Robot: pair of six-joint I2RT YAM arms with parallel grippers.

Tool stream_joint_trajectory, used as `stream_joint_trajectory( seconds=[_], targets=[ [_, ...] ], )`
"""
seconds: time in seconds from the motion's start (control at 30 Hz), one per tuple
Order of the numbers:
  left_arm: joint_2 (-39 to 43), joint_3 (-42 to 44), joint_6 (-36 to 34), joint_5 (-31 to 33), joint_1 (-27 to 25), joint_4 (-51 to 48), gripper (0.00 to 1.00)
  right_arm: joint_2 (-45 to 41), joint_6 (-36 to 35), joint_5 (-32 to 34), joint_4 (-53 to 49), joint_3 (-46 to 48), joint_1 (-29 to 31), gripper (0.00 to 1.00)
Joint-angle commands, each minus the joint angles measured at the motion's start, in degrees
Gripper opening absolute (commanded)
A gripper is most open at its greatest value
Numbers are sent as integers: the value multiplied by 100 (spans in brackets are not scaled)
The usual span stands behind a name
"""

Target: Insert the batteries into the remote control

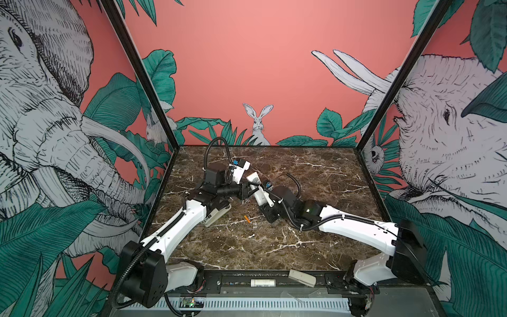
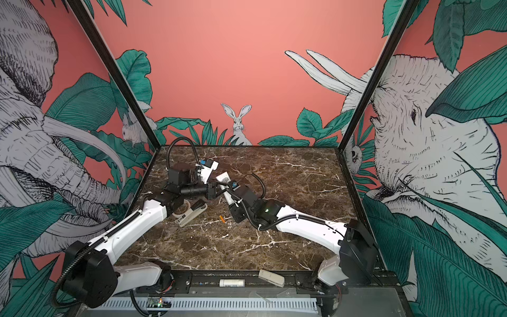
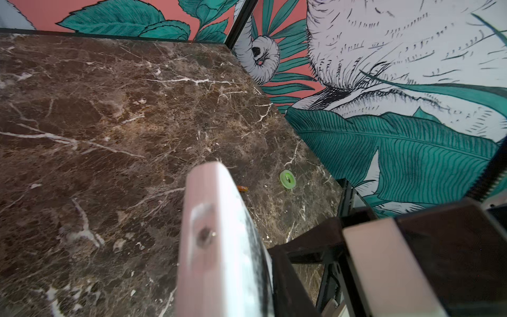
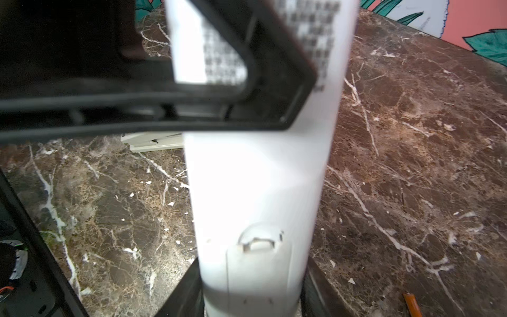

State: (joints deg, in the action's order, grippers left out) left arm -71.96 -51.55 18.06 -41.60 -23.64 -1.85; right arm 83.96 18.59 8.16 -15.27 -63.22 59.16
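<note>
A: Nearest first. Battery?
B: One battery, a small orange cylinder, lies flat on the brown veined marble table, just beside the right gripper.
A: Remote control?
B: The remote control is a slim, glossy white bar held off the table. Its long axis runs away and slightly left, back side with the hatch upward. The right gripper clamps the near hatch end.
A: Left gripper?
B: The left gripper straddles the far label end, jaws narrow. Can't tell if they touch.

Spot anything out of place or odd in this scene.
One battery lies loose on the table, apart from the remote. A white cylinder and grey block sit on the front rail, off the marble.
</note>
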Motion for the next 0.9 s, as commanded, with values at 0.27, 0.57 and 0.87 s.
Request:
stream_joint_trajectory(
  seconds=[0.27,0.57,0.87],
  targets=[
    [-318,249,405,413,79,1012,7,-371,-3,74,248,332,129,48],
    [-9,1185,520,1567,81,2037,5,-598,67,-55,242,694,129,99],
    [-28,1969,884,1902,70,3120,5,-517,896,533,209,770,-3,99]
  ],
)
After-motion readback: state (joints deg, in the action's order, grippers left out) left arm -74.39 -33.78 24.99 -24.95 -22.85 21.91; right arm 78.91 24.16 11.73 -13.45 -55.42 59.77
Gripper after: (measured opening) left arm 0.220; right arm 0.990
